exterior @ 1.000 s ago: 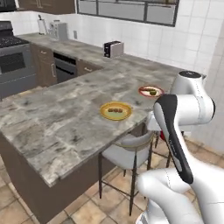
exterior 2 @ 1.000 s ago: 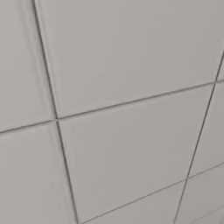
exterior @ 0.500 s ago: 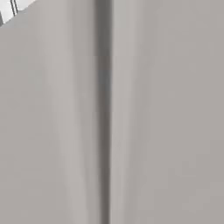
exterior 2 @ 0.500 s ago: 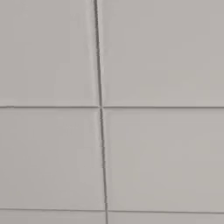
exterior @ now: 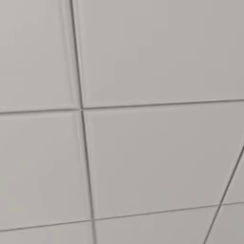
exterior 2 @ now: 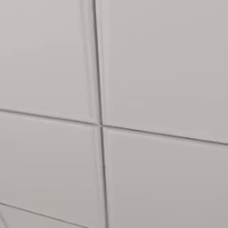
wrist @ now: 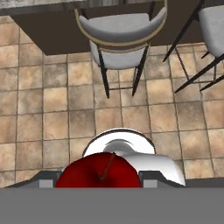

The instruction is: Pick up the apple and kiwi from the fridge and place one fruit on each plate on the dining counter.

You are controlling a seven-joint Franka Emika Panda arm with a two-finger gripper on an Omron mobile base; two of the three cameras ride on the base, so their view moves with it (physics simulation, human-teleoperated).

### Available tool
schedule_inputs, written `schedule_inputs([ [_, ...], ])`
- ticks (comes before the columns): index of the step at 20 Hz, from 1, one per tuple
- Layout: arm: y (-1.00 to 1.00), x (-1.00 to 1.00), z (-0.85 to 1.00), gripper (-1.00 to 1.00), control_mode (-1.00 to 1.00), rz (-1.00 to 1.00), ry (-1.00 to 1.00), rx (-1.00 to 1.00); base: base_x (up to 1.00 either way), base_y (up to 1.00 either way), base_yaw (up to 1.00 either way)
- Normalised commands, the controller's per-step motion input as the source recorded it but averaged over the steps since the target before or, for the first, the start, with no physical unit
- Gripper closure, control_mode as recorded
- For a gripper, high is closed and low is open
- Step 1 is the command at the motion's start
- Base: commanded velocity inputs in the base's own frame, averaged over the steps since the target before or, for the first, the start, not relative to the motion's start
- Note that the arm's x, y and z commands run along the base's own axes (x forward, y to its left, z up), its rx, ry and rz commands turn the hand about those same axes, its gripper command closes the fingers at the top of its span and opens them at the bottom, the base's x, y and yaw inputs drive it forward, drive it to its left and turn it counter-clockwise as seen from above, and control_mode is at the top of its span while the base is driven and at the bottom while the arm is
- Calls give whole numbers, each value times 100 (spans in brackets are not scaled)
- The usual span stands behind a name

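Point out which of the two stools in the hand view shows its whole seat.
The stool at top centre, straight ahead of the gripper holding the apple: its grey seat and curved backrest are complete. The other stool is cut by the right edge.

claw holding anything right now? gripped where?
Yes, the apple. The claw is shut on its two opposite sides, stem end facing the hand camera, above the tiled floor near a stool.

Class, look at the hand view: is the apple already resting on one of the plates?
No: the apple sits between the gripper fingertips above the tiled floor, near a stool.
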Motion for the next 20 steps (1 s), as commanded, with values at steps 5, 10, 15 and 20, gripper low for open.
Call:
schedule_inputs([
  [5,0,0,0,100,100,0,0,0,51,-42,-19],
  [10,0,0,0,100,100,0,0,0,59,10,-40],
  [15,0,0,0,100,100,0,0,0,38,64,-15],
  [20,0,0,0,100,100,0,0,0,10,57,0],
])
